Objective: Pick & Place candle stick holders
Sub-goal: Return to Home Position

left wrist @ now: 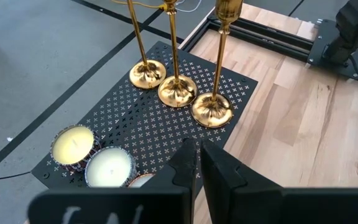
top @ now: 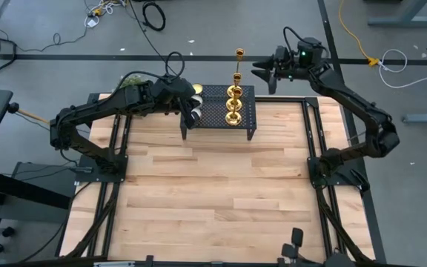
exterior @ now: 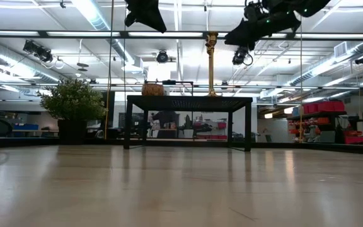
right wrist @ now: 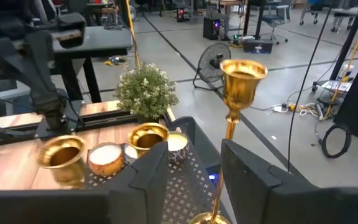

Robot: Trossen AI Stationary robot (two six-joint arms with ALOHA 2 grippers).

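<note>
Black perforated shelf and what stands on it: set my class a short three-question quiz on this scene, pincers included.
1. How many shiny gold candlesticks stand on the black perforated metal shelf?
2. True or false: the right pincer is shut on a candlestick.
3. What shares the shelf with them? A white candles in jars; B red cups; C blue plates.
Key: 1 three; 2 false, the right pincer is open; 3 A.
</note>
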